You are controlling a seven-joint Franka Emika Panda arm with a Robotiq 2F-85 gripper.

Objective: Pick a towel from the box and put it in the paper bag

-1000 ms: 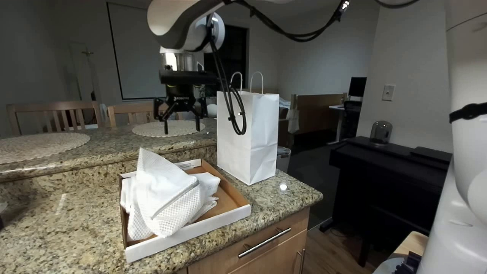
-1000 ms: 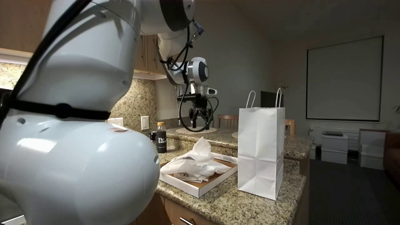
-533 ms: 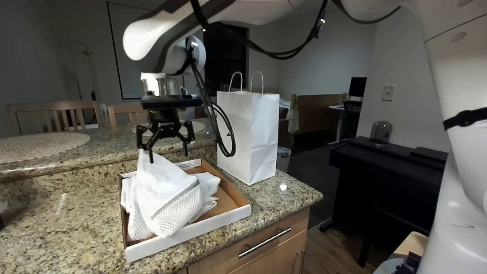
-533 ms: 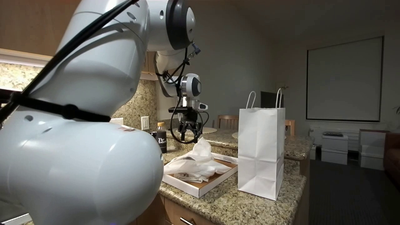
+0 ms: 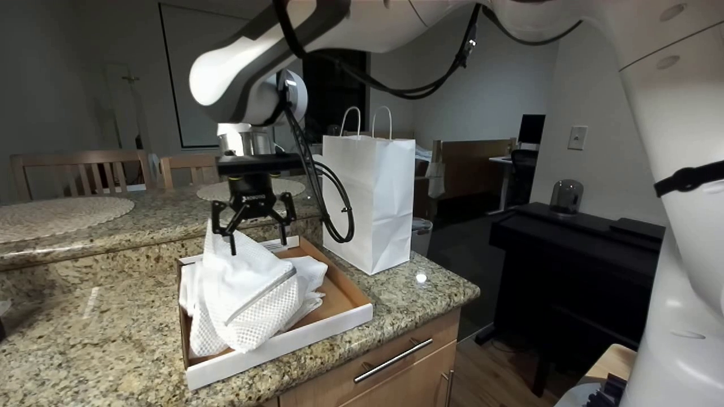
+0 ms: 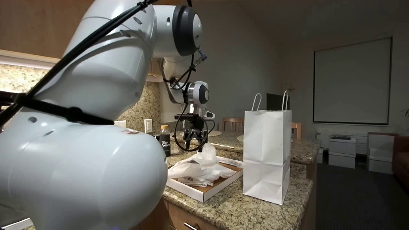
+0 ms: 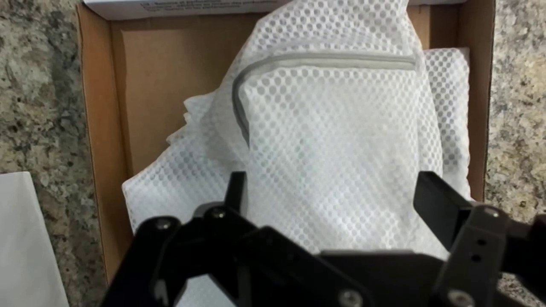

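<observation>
A white mesh towel with a grey zip [image 5: 249,299] lies bunched in a shallow box [image 5: 277,355], white outside and brown inside. One corner of the towel stands up in a peak. The towel [image 6: 201,169] and box [image 6: 204,195] also show in an exterior view. My gripper [image 5: 258,247] is open, empty and pointing down over the towel, close to the peak; I cannot tell if it touches. In the wrist view, the gripper [image 7: 332,183] has its fingers wide apart with the towel [image 7: 337,140] below. The white paper bag [image 6: 266,153] stands upright beside the box, its inside hidden.
The paper bag's two handles [image 6: 284,99] stick up. A raised counter ledge [image 5: 158,232] runs behind the box. A dark bottle with a yellow cap [image 6: 165,140] stands behind the box. Black cables [image 5: 339,215] hang from my arm beside the bag.
My gripper has come down from above the ledge to just over the towel, staying open, with a slight sideways shift toward the bag lately. The towel, box and bag have not moved.
</observation>
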